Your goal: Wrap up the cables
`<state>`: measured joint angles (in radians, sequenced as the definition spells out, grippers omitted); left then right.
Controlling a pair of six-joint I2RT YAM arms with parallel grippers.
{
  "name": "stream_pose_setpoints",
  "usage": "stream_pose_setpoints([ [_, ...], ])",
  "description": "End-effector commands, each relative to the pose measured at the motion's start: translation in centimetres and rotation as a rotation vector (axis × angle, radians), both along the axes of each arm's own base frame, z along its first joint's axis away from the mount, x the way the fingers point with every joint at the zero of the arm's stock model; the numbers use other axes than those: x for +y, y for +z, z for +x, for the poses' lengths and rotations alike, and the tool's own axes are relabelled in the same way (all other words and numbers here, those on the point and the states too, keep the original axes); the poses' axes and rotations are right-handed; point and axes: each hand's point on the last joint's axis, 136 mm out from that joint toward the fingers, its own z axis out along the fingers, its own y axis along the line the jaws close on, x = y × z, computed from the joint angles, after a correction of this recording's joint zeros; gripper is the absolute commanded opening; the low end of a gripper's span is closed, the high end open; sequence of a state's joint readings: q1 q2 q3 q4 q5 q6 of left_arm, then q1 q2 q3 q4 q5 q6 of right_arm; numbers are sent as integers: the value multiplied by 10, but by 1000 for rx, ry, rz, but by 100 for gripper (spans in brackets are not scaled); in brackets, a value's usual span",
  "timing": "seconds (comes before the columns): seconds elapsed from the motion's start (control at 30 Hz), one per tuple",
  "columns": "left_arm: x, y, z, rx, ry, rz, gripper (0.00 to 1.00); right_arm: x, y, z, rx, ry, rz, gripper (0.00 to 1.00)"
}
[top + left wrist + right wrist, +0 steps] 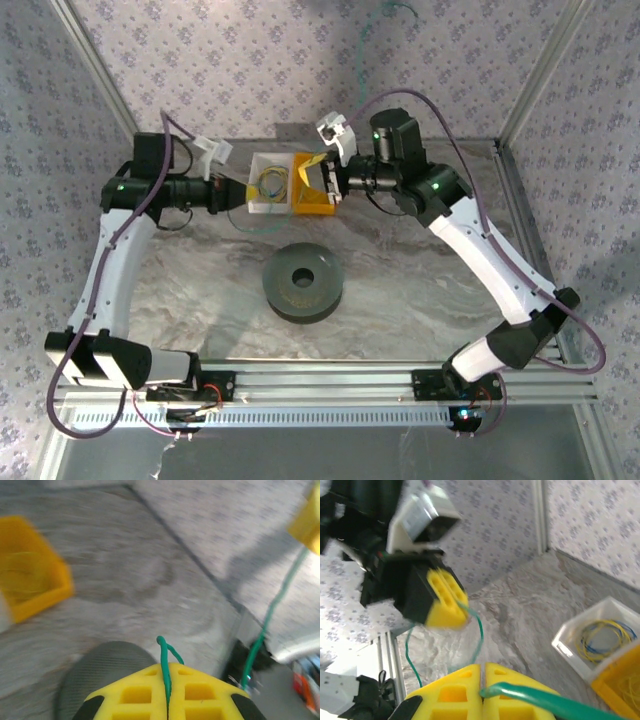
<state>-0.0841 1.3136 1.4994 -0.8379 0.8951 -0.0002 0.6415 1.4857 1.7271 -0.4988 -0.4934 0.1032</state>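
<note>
Currently both jaws are fully closed on the same teal cable [164, 666]. The left gripper [168, 680] pinches one end, with a short tail curling out above its tips. The right gripper [483, 676] clamps another stretch, and the thick free part runs off to the right in its wrist view.

Key relation: the cable's long axis runs jaw to jaw, roughly left-right across the far side of the surface [420, 290]. It hangs as a thin slack strand between them, not taut. The grippers face each other over the white bin [262, 160] and yellow bin [310, 208].

The yellowish cable [602, 640] sits coiled in the white bin, untouched. The dark spool [302, 282] lies nearer the bases, closer to the right gripper.

Likely next: one arm anchors while the other sweeps loops. The slack looks like the snag risk.
</note>
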Motion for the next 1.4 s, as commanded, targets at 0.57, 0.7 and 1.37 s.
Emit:
stream_pose_setpoints([
  [0.57, 217, 58, -2, -284, 1418, -65, 0, -74, -78, 7, 268, -324, 60, 0],
  [0.7, 207, 58, 2, -308, 1419, -27, 0, -71, -80, -5, 267, -314, 55, 0],
  [1.37, 77, 152, 24, -298, 799, -253, 0, 30, 21, -48, -515, 111, -193, 75],
])
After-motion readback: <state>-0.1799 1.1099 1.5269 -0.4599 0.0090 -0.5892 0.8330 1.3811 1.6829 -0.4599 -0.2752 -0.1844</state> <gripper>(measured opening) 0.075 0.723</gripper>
